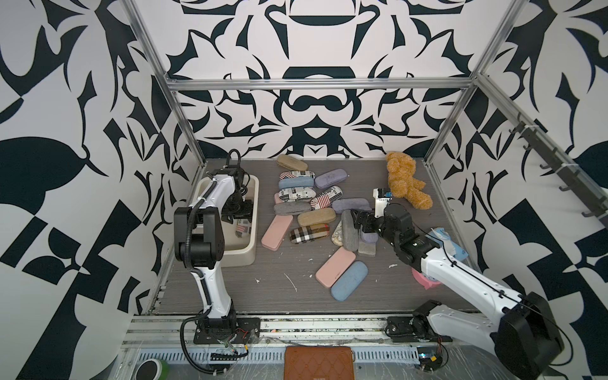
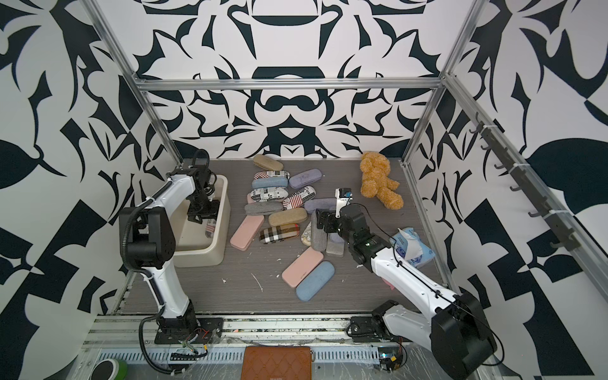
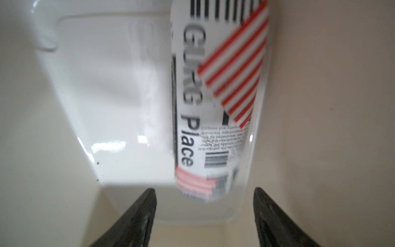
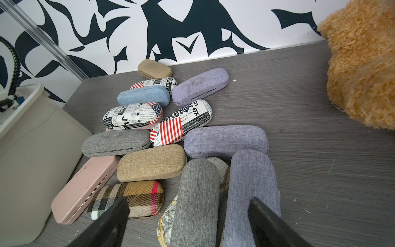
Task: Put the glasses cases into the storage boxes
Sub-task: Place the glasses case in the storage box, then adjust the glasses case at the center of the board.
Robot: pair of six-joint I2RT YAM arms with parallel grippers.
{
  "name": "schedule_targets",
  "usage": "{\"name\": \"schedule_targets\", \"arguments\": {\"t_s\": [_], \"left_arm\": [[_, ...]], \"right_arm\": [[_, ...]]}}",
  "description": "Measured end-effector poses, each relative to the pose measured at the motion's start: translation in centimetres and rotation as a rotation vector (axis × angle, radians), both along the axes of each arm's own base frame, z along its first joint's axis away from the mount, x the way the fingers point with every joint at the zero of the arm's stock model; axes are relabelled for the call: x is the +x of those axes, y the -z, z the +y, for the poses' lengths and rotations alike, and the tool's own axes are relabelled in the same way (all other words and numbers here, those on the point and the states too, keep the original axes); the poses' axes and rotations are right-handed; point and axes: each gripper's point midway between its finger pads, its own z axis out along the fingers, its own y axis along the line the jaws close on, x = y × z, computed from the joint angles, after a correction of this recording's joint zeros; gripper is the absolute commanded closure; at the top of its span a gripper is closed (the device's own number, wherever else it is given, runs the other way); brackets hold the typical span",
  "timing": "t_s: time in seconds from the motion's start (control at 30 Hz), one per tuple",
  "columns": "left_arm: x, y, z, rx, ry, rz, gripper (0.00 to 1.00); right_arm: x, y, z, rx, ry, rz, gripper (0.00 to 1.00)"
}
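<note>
the left gripper (image 3: 204, 189) is down inside the cream tub (image 1: 251, 243). its two black fingers (image 3: 139, 213) are wide apart and hold nothing. a print case (image 3: 213, 96) with red stripes and news words lies on the tub floor, right along one side wall. the near end of the case sits just in front of the finger tips, in the gap between them, but the fingers do not touch it.

the right gripper (image 4: 188, 198) is over the pile of cases on the grey table (image 1: 279, 296). it is open too, with nothing in it. a grey case (image 4: 198, 181) and a lilac case (image 4: 250, 181) lie side by side, with a narrow gap between them, just under it and between its fingers. i cannot tell if the fingers touch them.

the other cases lie close together on the table beside the tub. a pink case (image 1: 335, 267) and a blue case (image 1: 349, 279) lie side by side nearer the front. a teddy bear (image 1: 406, 181) sits at the back.
</note>
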Motion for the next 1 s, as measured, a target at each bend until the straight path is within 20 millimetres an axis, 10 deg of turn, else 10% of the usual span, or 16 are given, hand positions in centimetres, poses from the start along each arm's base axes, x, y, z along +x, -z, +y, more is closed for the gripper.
{"name": "schedule_targets", "arguments": {"t_s": [0.23,0.43,0.6,0.73,0.9,1.0], "left_arm": [[0.9,-2.2,0.7,0.061,-0.026,-0.056,0.11],[4.2,-16.1,0.9,0.128,-0.058,-0.45,0.14],[0.4,-26.4,-6.4,0.049,0.106,-0.761,0.19],[-2.7,-24.0,-15.2,-0.038,0.345,-0.733,0.17],[-5.0,-12.6,-25.0,-0.099,0.568,-0.492,0.16],[-5.3,-7.9,-27.1,-0.108,0.594,-0.394,0.16]], "right_arm": [[-0.1,-0.4,0.0,0.005,0.0,-0.009,0.07],[-0.1,-0.4,0.0,0.005,-0.001,-0.009,0.08],[0.0,-0.4,-0.1,0.003,0.004,-0.01,0.09],[0.0,-0.4,-0.9,-0.002,0.046,-0.018,0.09],[-0.5,0.4,-3.4,0.008,0.169,-0.027,0.1],[-0.5,1.1,-4.3,0.001,0.218,-0.019,0.1]]}}
